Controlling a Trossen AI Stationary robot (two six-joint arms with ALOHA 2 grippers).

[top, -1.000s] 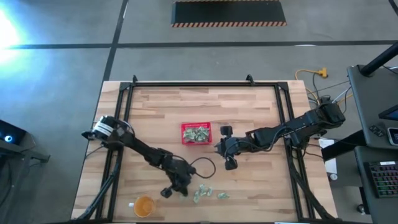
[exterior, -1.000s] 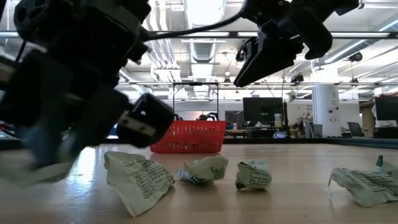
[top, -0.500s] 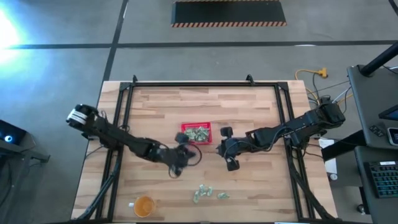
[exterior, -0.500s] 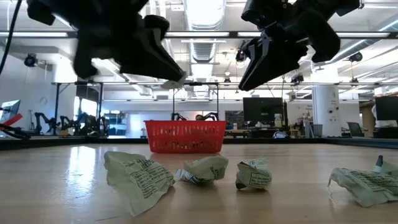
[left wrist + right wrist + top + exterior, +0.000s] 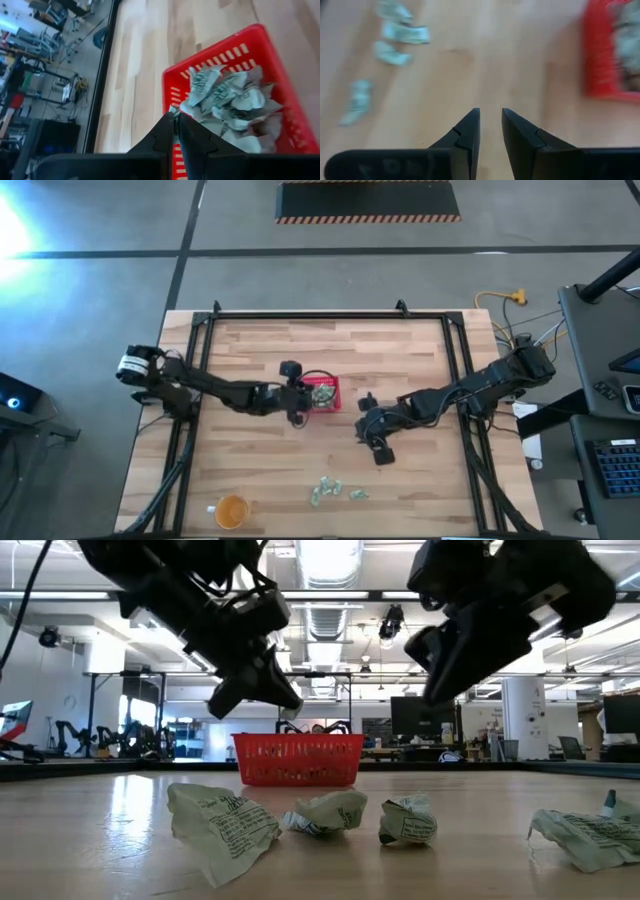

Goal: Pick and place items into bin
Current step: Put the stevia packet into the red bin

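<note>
The red meshed basket (image 5: 318,393) (image 5: 298,760) stands mid-table with several pale green and white packets (image 5: 225,95) inside. My left gripper (image 5: 300,405) (image 5: 288,700) (image 5: 176,117) hangs above the basket's left rim, shut on a packet of which only a pale corner shows. Several loose packets (image 5: 337,491) (image 5: 220,825) (image 5: 400,32) lie on the wood near the near edge. My right gripper (image 5: 364,430) (image 5: 440,695) (image 5: 490,117) is open, raised over bare wood right of the basket. My left gripper pinches a packet between its two fingertips; only a small pale corner (image 5: 172,108) shows beside them. The fingers slant down toward the basket from its left side. The packet is lifted clear of the table, above the basket's rim (image 5: 172,82).
A round orange cup (image 5: 231,510) stands near the table's near-left corner. A black frame (image 5: 200,360) runs along the left, far and right edges. Bare wood lies between the basket and the loose packets. The basket (image 5: 600,60) also shows in the right wrist view.
My left gripper has risen from the loose packets by the near edge and swung toward the far side, ending at the basket's left rim with a packet carried clear of the table. My right gripper has drifted a little toward the near edge.
</note>
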